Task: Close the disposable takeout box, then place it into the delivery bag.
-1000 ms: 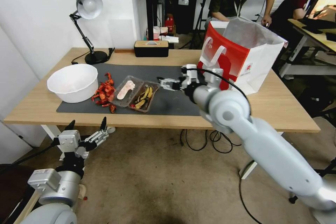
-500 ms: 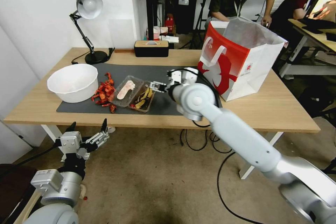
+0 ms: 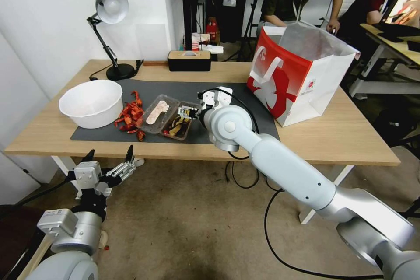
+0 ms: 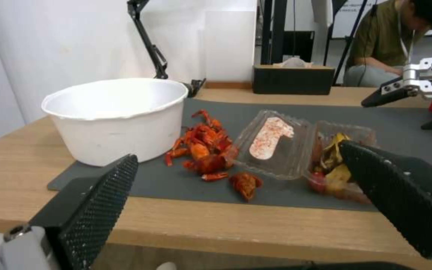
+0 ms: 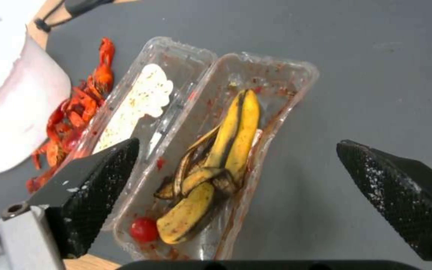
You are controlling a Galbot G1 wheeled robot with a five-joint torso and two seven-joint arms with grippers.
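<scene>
The left hand [image 3: 109, 167] is held up in front of the wooden surface [image 3: 52, 133], higher than its top, fingers spread wide with nothing between them. On the surface's left stands a round white plastic bowl [image 3: 91, 103] on a dark grey mat [image 3: 227, 133], with a heap of red crayfish shells [image 3: 130, 117] just beside it.

Touching that heap lies the clear plastic hinged takeout box [image 3: 168, 117], flat open. Its two shallow halves sit side by side, each long axis running from the near edge away and slightly rightward. The left half holds a pale pink piece [image 5: 136, 101]; the right half holds a blackened banana peel [image 5: 216, 165] and a small red item.

The right hand [image 3: 187, 111] hovers directly over the right half, fingers wide apart and holding nothing. The hinge lies to its left, so that half must fold leftward; this arm is far nearer than the left.

A second ago this hand was further right, over bare mat; it has since travelled left to the box.

Rightmost stands the red-and-white paper delivery bag [image 3: 302, 72], mouth open, well apart from the box.
</scene>
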